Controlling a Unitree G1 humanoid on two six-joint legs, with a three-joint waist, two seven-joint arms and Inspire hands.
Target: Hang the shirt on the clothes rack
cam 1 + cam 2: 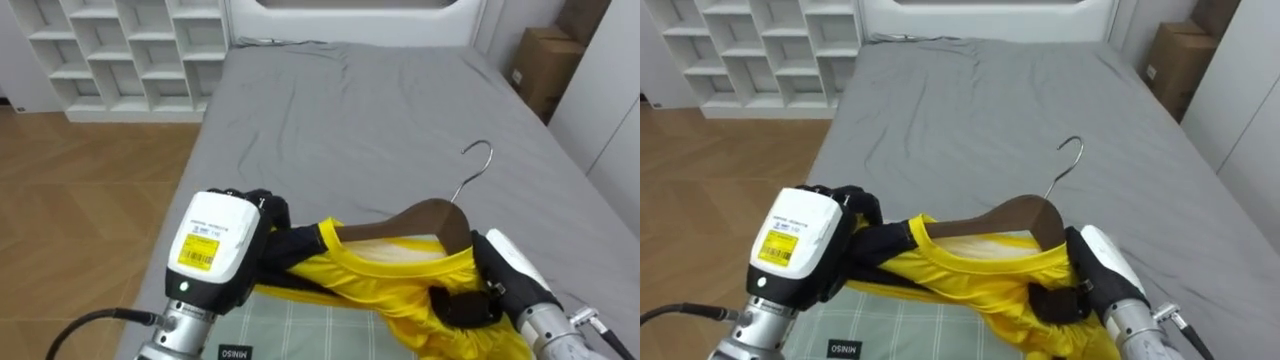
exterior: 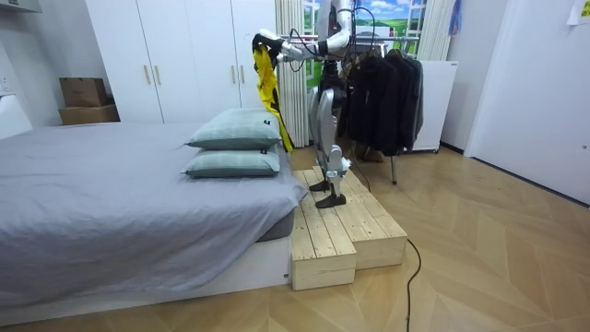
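The bed wears a grey sheet (lightly wrinkled). Two pale green pillows lie stacked at its end nearest the robot. Just beside that end, a stepped wooden platform rests on the wood floor.

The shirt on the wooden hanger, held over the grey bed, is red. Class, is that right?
No. The shirt is yellow, not red, as the left eye view shows; it does sit on the wooden hanger, held over the grey bed.
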